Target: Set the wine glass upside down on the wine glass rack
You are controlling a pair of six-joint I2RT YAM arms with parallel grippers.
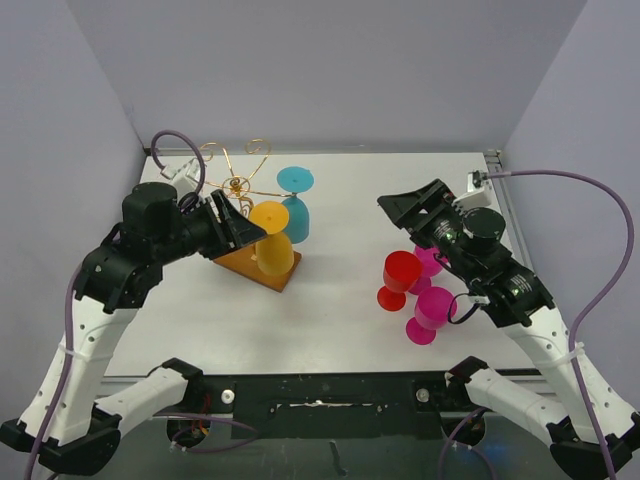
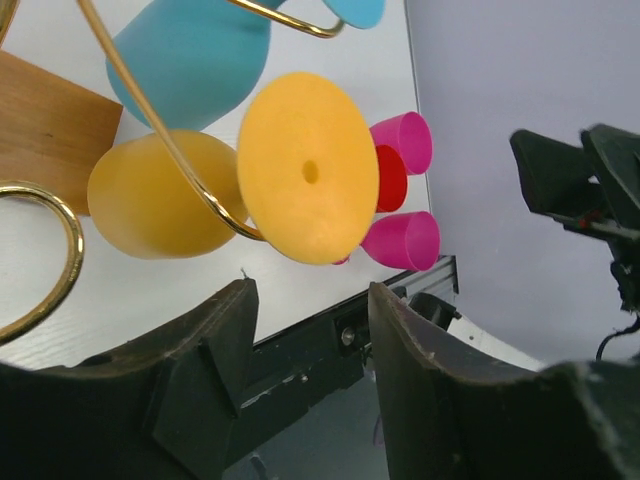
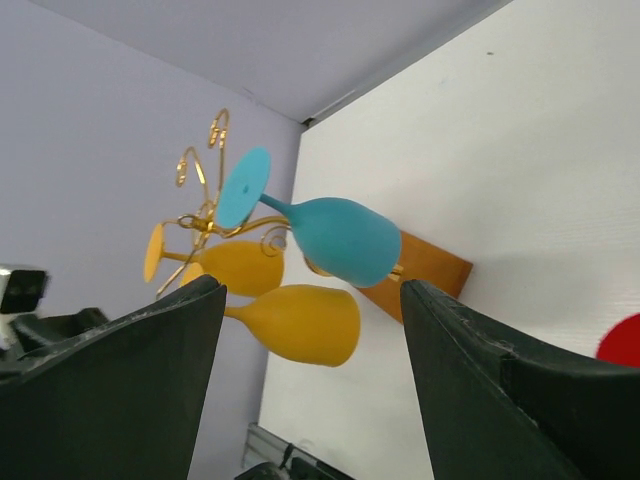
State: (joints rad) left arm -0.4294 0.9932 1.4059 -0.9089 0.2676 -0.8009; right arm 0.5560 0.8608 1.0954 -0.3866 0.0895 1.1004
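From above, the left arm's jaws stand just beside a yellow wine glass (image 1: pixel 272 240) that hangs foot-up on the gold wire rack (image 1: pixel 236 187), over its wooden base (image 1: pixel 238 263). A teal glass (image 1: pixel 295 205) hangs next to it. A red glass (image 1: pixel 400 278) and two pink glasses (image 1: pixel 432 312) stand on the table (image 1: pixel 350 190) by the right arm.

The left wrist camera shows those jaws apart with nothing between them, the yellow foot just past the tips and wire curled round the stem.

The right wrist camera shows the right arm's jaws wide apart and empty, the rack ahead.
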